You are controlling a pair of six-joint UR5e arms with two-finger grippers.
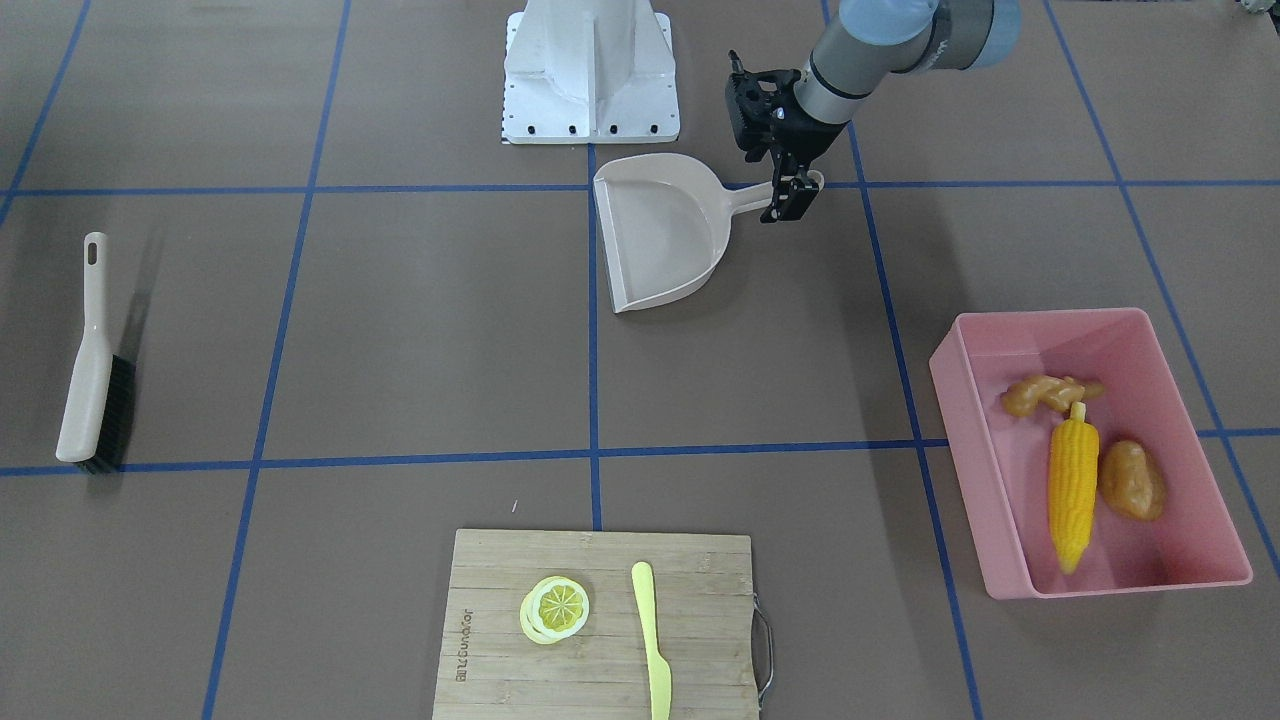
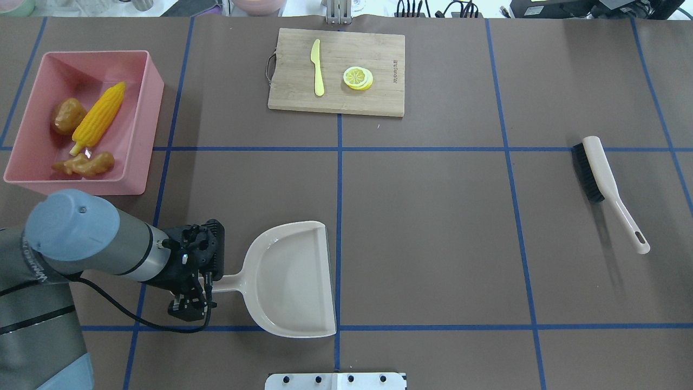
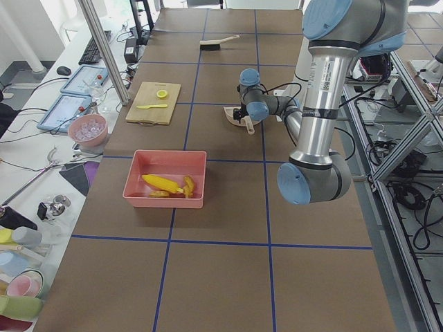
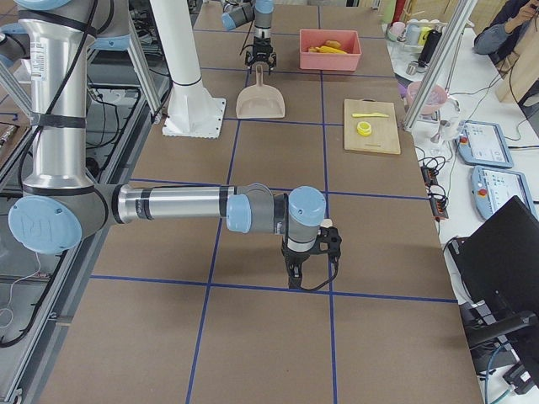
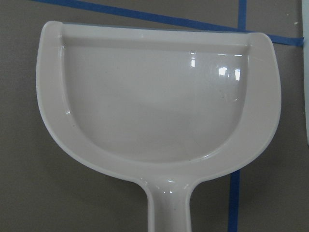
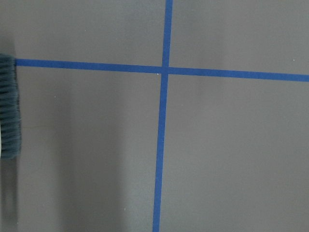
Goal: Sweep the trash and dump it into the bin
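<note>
Brown table [image 2: 433,216]: corn cob [image 2: 100,116], potato [image 2: 67,115], ginger root [image 2: 86,164] lie in the far-left bin [image 2: 149,124]. Left gripper [image 2: 189,306] is at the dustpan [image 2: 292,276] handle; both it and right gripper [image 4: 307,273] are open.

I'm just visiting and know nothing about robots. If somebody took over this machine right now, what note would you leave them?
Left hand: at the handle end of the dustpan; open, not gripping. The dustpan lies flat on the table, empty.
Right hand: low over the table near the brush; open.
Corn, potato and ginger: all inside the pink bin.
Done: sweeping and dumping. Left: likely only pulling the arms back.
</note>
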